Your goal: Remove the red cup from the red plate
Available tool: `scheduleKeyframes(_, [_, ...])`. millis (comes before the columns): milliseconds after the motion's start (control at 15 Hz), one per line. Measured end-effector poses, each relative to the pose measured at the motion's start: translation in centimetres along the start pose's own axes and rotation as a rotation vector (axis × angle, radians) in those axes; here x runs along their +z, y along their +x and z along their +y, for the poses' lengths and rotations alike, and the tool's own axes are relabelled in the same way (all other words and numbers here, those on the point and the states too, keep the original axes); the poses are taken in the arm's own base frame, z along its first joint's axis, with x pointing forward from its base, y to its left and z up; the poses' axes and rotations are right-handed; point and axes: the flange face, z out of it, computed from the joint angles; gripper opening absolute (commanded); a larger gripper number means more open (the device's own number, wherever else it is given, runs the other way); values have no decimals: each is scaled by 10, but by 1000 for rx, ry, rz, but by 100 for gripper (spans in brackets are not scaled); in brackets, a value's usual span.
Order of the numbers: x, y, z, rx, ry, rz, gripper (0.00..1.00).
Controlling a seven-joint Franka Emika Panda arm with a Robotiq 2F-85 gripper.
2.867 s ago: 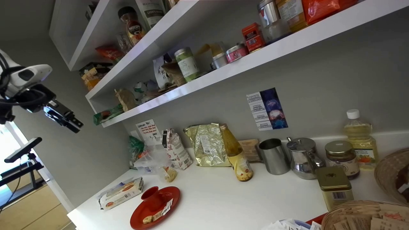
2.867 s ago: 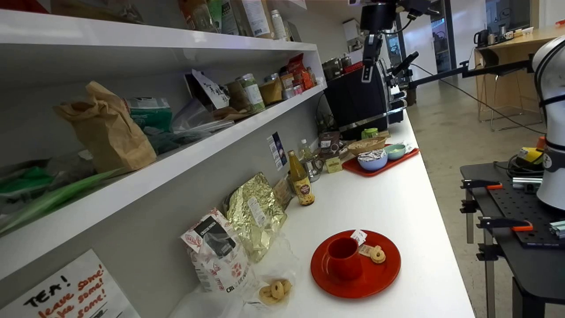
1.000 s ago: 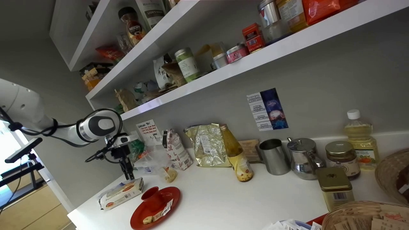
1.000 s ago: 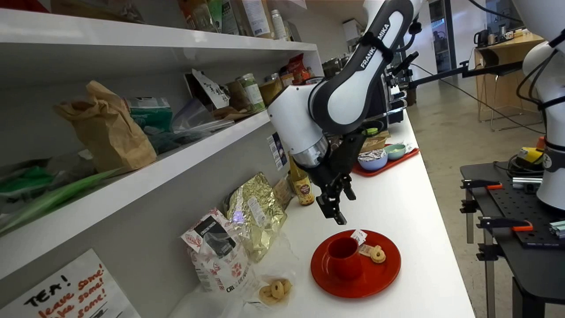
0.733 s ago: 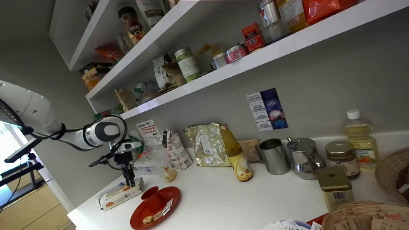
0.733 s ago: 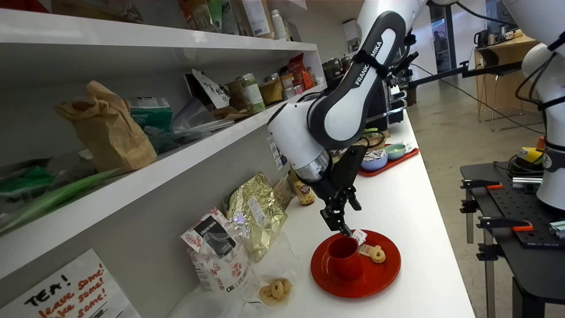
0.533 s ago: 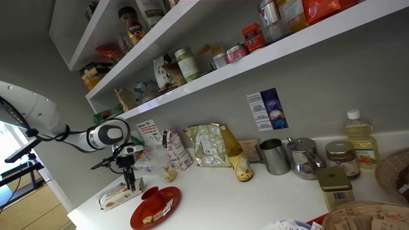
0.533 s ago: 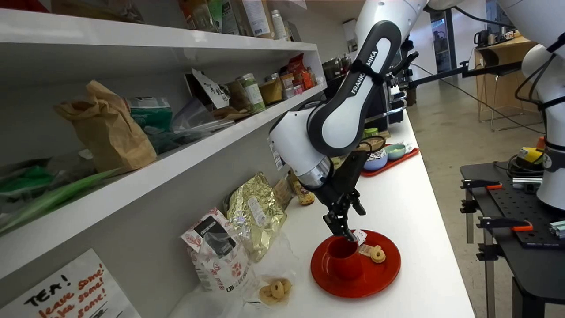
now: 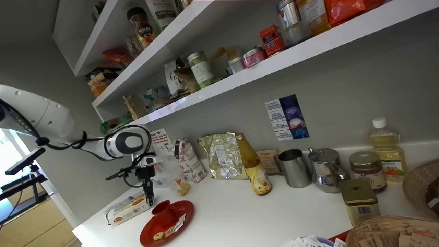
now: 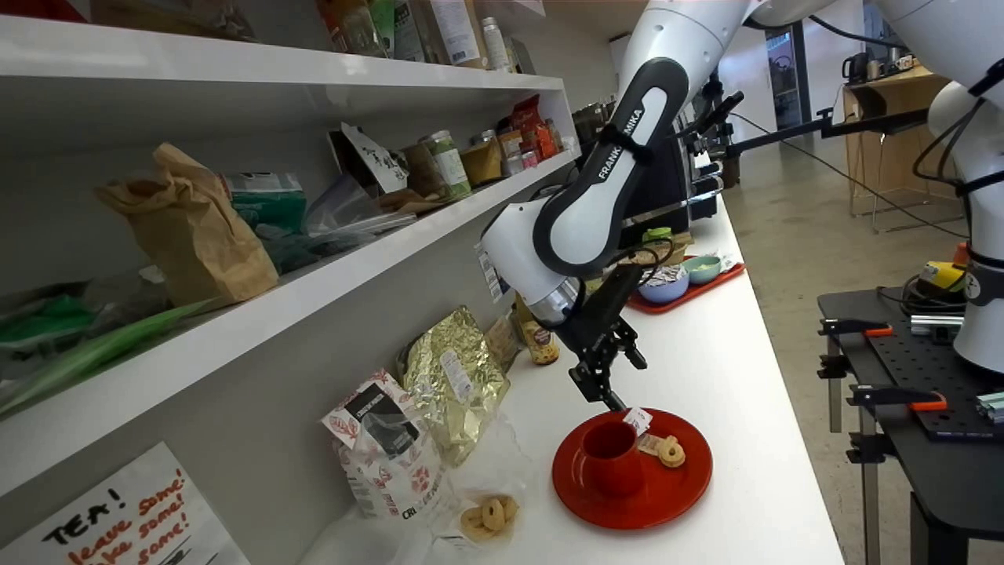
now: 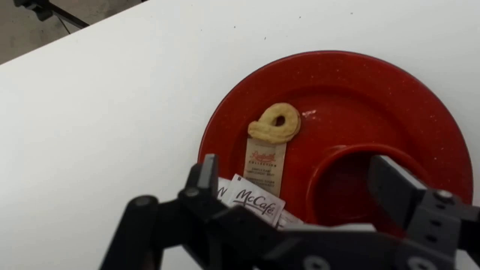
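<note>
Cup (image 10: 614, 471) upright on plate (image 10: 671, 498), smooth; judged light, stiff, slippery, possibly breakable. Advised hold: cup side, near lip. Gripper (image 11: 300, 171) near plate, jaws apart, holding nothing.

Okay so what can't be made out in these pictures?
Round red cup: lower rim behind the jaws, wrist view.
White paper packets: count unclear, partly behind the jaws, wrist view.
Brown paper packet: one end hidden by the ring-shaped tan biscuit, wrist view.
White handwritten paper note: lower part cut off by the bottom edge in an exterior view.
</note>
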Motion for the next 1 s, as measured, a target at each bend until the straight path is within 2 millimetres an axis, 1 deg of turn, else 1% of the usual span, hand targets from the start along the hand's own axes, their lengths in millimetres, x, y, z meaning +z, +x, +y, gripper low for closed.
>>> scheduleKeyframes(133, [-12,11,8,25,11,5,100])
scheduleKeyframes(200, [-17,15,9,31,17,6,100])
scheduleKeyframes(267, [-21,17,7,32,22,6,100])
scheduleKeyframes(400, [-20,18,-1,27,24,-5,100])
scheduleKeyframes(533, [-12,17,-12,15,18,-22,100])
scheduleKeyframes(733, [7,17,-25,-2,-1,-48,100])
scheduleKeyframes(1000, [29,23,-29,-1,-19,-76,100])
